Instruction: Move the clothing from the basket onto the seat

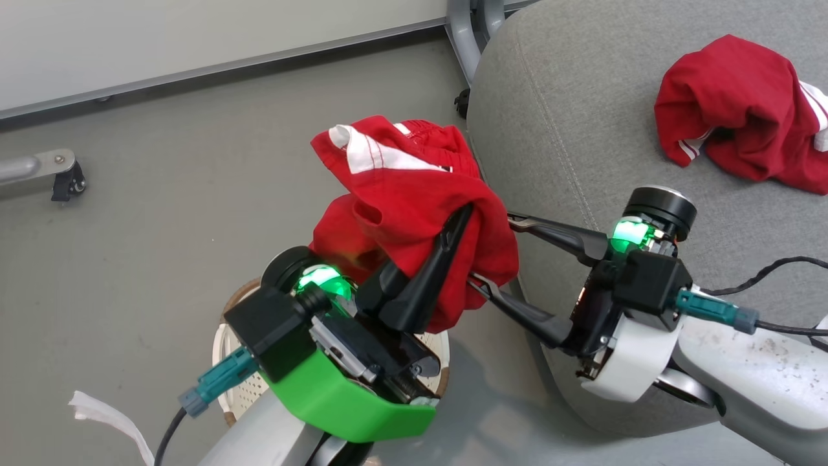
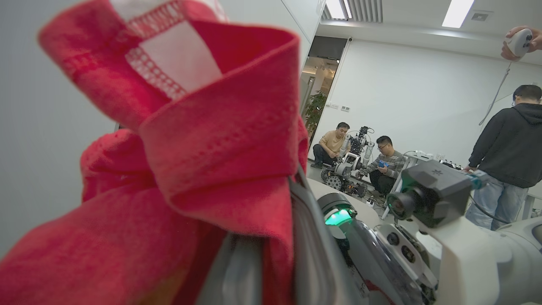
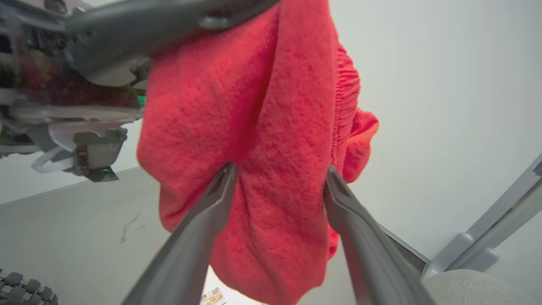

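One red garment (image 1: 401,194) in clenched left claw (image 1: 462,219), right claw (image 1: 493,250) agape; head view: second garment (image 1: 737,110) on seat (image 1: 582,97).

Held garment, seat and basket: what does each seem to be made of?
Held garment: soft knit cloth, matte red with a white stitched panel; it bunches in folds.
Seat: grey woven upholstery, matte, with visible weave and a stitched seam.
Basket: probably plastic, cream, with a perforated wall; its rim looks brown and woven.
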Motion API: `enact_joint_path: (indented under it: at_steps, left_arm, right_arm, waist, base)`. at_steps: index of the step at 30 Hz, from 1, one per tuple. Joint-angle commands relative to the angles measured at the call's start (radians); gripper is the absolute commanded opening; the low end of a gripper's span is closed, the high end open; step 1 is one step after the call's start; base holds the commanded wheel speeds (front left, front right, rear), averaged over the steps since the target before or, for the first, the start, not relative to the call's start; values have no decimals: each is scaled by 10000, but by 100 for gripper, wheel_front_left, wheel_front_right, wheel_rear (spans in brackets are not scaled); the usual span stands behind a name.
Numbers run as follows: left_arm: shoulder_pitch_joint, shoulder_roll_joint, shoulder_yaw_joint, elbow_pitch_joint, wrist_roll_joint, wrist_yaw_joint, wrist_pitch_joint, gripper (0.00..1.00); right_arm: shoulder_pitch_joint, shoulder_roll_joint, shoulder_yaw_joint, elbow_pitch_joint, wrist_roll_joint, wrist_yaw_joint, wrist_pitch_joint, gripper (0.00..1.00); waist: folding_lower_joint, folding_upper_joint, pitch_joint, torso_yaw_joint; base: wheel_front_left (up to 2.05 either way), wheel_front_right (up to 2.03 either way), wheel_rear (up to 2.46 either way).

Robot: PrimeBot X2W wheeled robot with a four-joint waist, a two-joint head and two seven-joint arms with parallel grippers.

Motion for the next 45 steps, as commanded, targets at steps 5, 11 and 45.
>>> enact_joint_path:
  at_steps: [5,11,45]
  left_arm:
    - [-144,95,-43,12,41,-39,-3,0]
    - [-146,99,-160,74,-34,-40,-3,0]
    - [287,203,-67,286,-171,-40,-2,0]
  right_arm:
    - [-341,206,489,154,-282,-3,-30,100]
    - [-472,689,688,427,-552,-3,-30,100]
    - [157,1869,555,1185,-591,-3,-32,0]
  waist:
    - [0,-1,-22,18]
    - [0,-1,-72,23]
    - [0,-1,-627,205]
  base:
    - [0,0,0]
    - [0,0,0]
    - [0,0,0]
